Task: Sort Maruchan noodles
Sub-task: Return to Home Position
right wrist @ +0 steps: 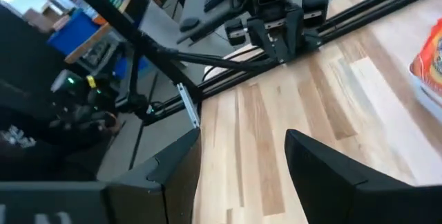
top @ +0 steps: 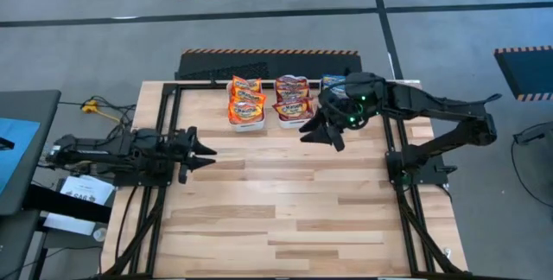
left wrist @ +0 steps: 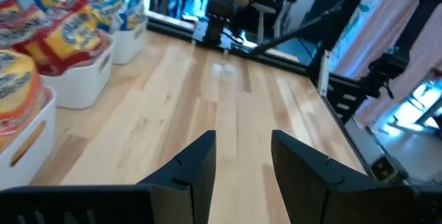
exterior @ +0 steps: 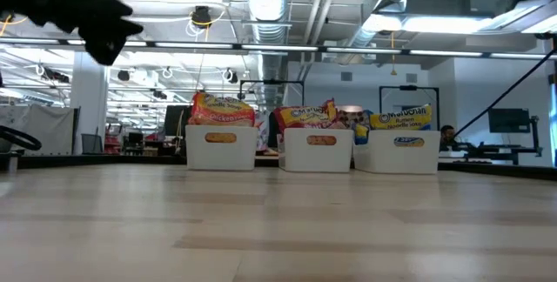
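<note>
High view first: where are the Maruchan noodles (exterior: 306, 115), those flat, crinkly plastic ramen packets?

– All in the 3 white rectangular plastic bins (exterior: 221, 147), which stand in a row at the far edge of the pale wooden table (top: 285, 219). The orange packets (top: 245, 98) are in the left bin, the maroon packets (top: 292, 94) in the middle and the blue packets (exterior: 400, 118) in the right. I see none loose on the boards.

– And the grippers?

– The left gripper (top: 210, 154) hangs near the table's left edge, fingers apart, holding nothing. The right gripper (top: 321, 136) is just in front of the middle and right bins, also spread and empty.

– If 1 needed re-seating?

– I'd judge them light, slick and crackly, with a brittle block inside. Pinch gently across a short end or the sealed seam, since a hard squeeze would likely crush the noodles.
</note>
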Action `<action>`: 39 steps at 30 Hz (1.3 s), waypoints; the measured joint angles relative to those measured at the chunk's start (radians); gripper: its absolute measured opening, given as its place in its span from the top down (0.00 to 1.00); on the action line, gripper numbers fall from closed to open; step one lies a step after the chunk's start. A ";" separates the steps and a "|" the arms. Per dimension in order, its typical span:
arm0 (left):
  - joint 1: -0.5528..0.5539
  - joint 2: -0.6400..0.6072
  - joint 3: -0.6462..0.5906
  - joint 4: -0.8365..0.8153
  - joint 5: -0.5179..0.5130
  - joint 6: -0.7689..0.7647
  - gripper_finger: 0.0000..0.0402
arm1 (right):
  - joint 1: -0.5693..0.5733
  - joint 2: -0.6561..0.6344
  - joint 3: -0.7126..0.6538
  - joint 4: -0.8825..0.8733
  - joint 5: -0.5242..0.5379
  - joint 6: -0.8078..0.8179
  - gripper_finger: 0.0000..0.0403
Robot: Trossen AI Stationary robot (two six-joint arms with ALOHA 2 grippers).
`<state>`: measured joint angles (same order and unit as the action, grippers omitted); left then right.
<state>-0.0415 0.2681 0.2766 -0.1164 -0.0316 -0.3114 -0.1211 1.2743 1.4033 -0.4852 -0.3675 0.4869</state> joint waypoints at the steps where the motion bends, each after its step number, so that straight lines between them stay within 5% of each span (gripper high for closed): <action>1: 0.000 -0.033 -0.024 0.000 -0.008 0.000 0.69 | 0.000 0.000 0.000 0.000 0.001 0.016 0.42; 9: 0.000 -0.269 -0.175 -0.002 -0.010 0.010 0.69 | 0.006 -0.003 0.000 0.096 0.036 0.040 0.42; 19: 0.000 -0.243 -0.220 0.012 -0.038 0.063 0.69 | 0.001 -0.138 -0.001 0.161 0.047 -0.087 0.42; 25: 0.001 -0.242 -0.220 0.010 -0.041 0.016 0.69 | 0.075 -0.357 -0.009 0.010 0.197 -0.235 0.42; 33: 0.001 -0.242 -0.220 0.009 -0.036 0.038 0.69 | 0.252 -0.680 -0.339 0.064 0.484 -0.302 0.42; 39: 0.001 -0.242 -0.220 0.008 -0.036 0.039 0.69 | 0.301 -0.919 -0.682 0.214 0.505 -0.306 0.42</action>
<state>-0.0406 0.0257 0.0566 -0.1081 -0.0677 -0.2722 0.1798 0.3552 0.7216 -0.2709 0.1376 0.1814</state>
